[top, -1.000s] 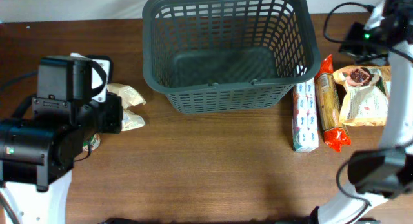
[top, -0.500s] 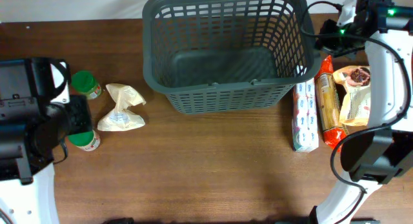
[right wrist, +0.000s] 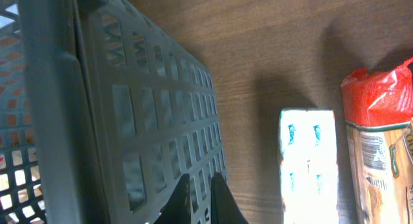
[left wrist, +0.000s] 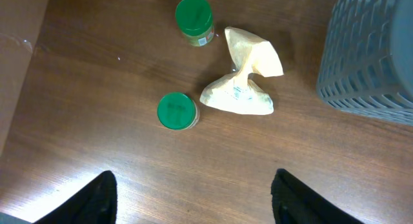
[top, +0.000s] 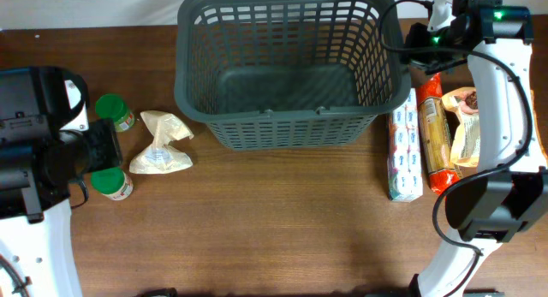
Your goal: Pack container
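The container (top: 291, 126) stands far-centre on the tabletop (top: 282, 211), long axis left to right. My left end effector (left wrist: 193, 201) hangs released, the container off to its right. My right end effector (right wrist: 200, 199) is nearer, just beside its right wall; it is clenched.

The left arm (top: 38, 151) has boxy black housings with rounded corners, a white cover at its far end and a smooth white link on the near side. The right arm (top: 503, 100) is a slim, curved white link between black joint housings; a small green light (top: 499, 14) glows at its far end, and a thin black cable (top: 396, 6) loops off to the left. The left gripper (left wrist: 193, 201) has blunt, matt black fingers (left wrist: 97, 201). The right gripper (right wrist: 201, 198) has narrow, dark, tapering fingers (right wrist: 181, 201).
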Motion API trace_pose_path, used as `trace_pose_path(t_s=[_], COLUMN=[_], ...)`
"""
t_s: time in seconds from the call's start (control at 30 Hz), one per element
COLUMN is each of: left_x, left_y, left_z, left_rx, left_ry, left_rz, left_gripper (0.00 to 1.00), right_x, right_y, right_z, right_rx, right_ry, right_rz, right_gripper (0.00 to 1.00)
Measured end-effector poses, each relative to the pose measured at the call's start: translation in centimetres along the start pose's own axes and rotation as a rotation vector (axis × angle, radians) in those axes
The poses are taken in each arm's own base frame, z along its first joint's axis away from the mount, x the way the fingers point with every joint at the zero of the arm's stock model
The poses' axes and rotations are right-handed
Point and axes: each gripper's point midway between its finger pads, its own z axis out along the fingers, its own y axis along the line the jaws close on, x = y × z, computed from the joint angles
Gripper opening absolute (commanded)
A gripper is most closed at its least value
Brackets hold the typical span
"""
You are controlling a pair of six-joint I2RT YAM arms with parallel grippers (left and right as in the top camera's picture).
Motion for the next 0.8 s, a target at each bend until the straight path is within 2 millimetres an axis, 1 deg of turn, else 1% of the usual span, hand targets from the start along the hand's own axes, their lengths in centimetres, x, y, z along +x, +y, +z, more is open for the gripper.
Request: trace_pose_path(t_s=[0.07, 0.23, 0.27, 0.3, 0.33, 0.37, 0.43, 0.53, 0.57, 0.6, 0.63, 0.67, 0.7, 0.77, 0.8], left_x=[0.0, 0.0, 0.0, 0.0, 0.0, 0.0, 0.0, 0.1, 0.1, 0.1, 0.1, 0.1, 0.1, 0.1, 0.1], left_y=[0.0, 0.0, 0.0, 0.0, 0.0, 0.0, 0.1, 0.1, 0.1, 0.1, 0.1, 0.1, 0.1, 0.1, 0.1], left_z=[0.0, 0.0, 0.0, 0.0, 0.0, 0.0, 0.1, 0.1, 0.1, 0.1, 0.1, 0.1, 0.1, 0.1, 0.1], left_rx=[0.0, 0.0, 0.0, -0.001, -0.002, -0.003, -0.004, -0.004, -0.004, -0.004, -0.004, -0.004, -0.004, -0.004, -0.004], left_ry=[0.001, 0.001, 0.001, 0.001, 0.002, 0.003, 0.004, 0.005, 0.005, 0.005, 0.005, 0.005, 0.005, 0.005, 0.005], left_rz=[0.001, 0.001, 0.001, 0.002, 0.003, 0.003, -0.003, -0.003, -0.003, -0.003, -0.003, -0.003, -0.003, -0.003, -0.003], left_gripper=[0.64, 0.73, 0.78, 0.86, 0.97, 0.99, 0.99, 0.99, 0.99, 0.99, 0.99, 0.99, 0.99, 0.99, 0.99], right_x=[-0.1, -0.1, 0.1, 0.2, 0.5, 0.8, 1.5, 1.6, 1.4, 1.2, 0.9, 0.7, 0.4, 0.0, 0.0], right_y=[0.2, 1.5, 1.8, 2.0, 2.0, 1.8, 0.9, -1.8, -3.3, -4.5, -6.0, -7.2, -8.8, -11.0, -12.0], right_z=[0.0, 0.4, 0.5, 0.5, 0.6, 0.6, 0.4, -1.0, -1.9, -2.8, -4.0, -5.1, -6.3, -8.1, -8.7], right_rx=[-0.003, -0.017, -0.019, -0.019, -0.016, -0.005, 0.029, 0.111, 0.152, 0.185, 0.224, 0.259, 0.3, 0.354, 0.377], right_ry=[-0.007, -0.009, -0.006, -0.001, 0.007, 0.022, 0.048, 0.046, 0.032, 0.016, -0.005, -0.026, -0.052, -0.082, -0.09], right_rz=[-0.007, -0.034, -0.039, -0.043, -0.042, -0.037, -0.021, 0.019, 0.04, 0.061, 0.083, 0.094, 0.106, 0.111, 0.112], right_gripper=[0.04, 0.04, 0.04, 0.04, 0.04, 0.04, 0.04, 0.04, 0.07, 0.15, 0.27, 0.43, 0.54, 0.67, 0.7])
